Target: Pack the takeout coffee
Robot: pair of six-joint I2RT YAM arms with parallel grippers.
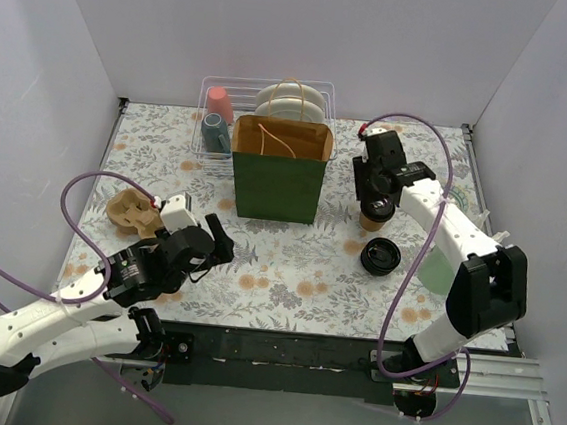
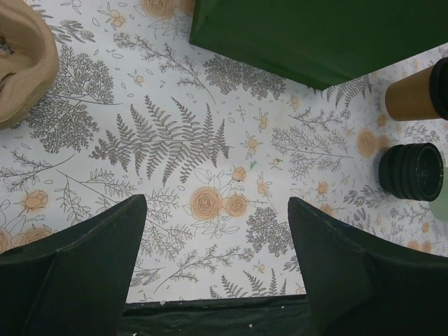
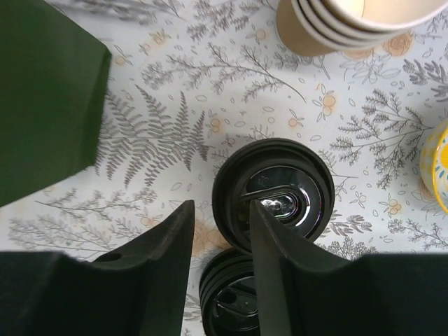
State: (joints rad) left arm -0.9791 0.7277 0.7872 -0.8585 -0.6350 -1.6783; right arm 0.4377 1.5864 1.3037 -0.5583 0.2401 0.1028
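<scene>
One brown kraft-paper cup with a black round plastic lid stands beside the green paper bag — light, crushable, best gripped below the lid. Right gripper is parted above it, holding nothing; left gripper gapes, empty.

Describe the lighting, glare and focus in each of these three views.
Top external: even, soft light, sharp throughout, only a faint shadow beside the green paper bag. Left wrist: the floral tablecloth is crisp, while the black fingers close to the lens look soft and featureless. Right wrist: a bright glare spot sits on the glossy black round plastic lid; the near fingers are dark and slightly blurred.
</scene>
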